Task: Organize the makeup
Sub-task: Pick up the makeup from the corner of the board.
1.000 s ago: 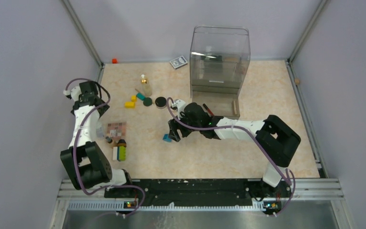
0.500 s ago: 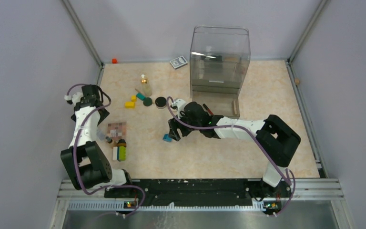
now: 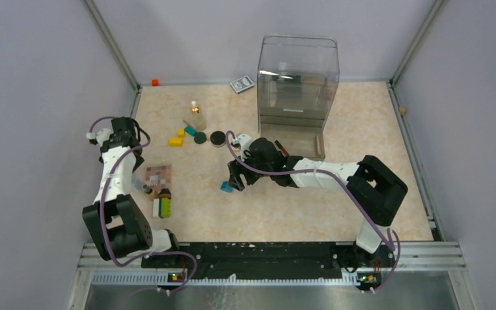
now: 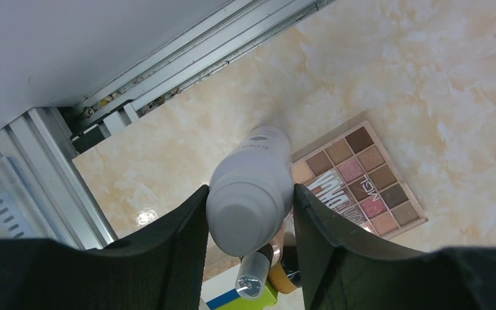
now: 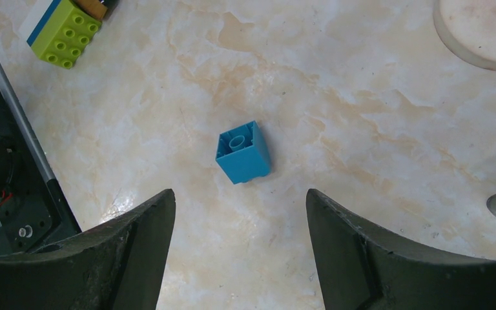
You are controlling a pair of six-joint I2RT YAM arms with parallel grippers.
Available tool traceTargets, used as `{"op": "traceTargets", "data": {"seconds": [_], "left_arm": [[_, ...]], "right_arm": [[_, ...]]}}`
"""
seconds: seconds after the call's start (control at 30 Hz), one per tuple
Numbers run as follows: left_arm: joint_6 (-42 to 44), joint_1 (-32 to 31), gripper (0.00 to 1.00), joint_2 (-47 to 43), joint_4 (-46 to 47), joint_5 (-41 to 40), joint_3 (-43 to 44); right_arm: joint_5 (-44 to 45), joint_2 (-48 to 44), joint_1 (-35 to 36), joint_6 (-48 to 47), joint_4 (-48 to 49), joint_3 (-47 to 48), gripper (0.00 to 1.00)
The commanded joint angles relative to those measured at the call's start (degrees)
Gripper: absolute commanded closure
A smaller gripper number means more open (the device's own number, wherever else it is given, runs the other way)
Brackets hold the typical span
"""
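Observation:
In the left wrist view my left gripper (image 4: 250,194) is shut on the white bottle (image 4: 252,194), with both fingers pressed against its sides. A pinkish checkered palette (image 4: 355,181) lies just right of it, and a small clear-capped tube (image 4: 255,274) lies below. From above, that gripper (image 3: 138,182) sits beside the palette (image 3: 158,173). My right gripper (image 5: 239,200) hangs open over a small blue cube (image 5: 243,152) and touches nothing. A gold-capped clear bottle (image 3: 197,118) and a black round compact (image 3: 217,138) stand further back. A beige round disc (image 5: 484,32) shows at the top right of the right wrist view.
A clear container (image 3: 297,77) with an open front stands at the back right, with a grey card box (image 3: 241,84) to its left. Yellow (image 3: 177,140) and teal (image 3: 189,130) blocks lie near the bottle. A yellow-green block (image 3: 161,206) lies near the left arm's base. The metal rail (image 4: 71,168) runs close by.
My left gripper has closed in on the white bottle, and that arm's wrist has shifted slightly. The right arm has not moved.

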Motion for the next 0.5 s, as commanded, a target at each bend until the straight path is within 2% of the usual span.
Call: {"op": "traceTargets", "data": {"seconds": [0.0, 0.3, 0.47], "left_arm": [[-0.7, 0.2, 0.53, -2.1, 0.8, -0.8, -1.2], [0.0, 0.2, 1.0, -3.4, 3.0, 2.3, -3.6], [1.5, 0.2, 1.0, -2.0, 5.9, 9.1, -4.3]], "right_arm": [[-0.1, -2.1, -0.8, -0.7, 1.6, 1.8, 0.27], [-0.7, -3.2, -0.9, -0.3, 2.0, 1.1, 0.27], [-3.0, -3.5, -1.1, 1.9, 4.1, 0.3, 0.27]]}}
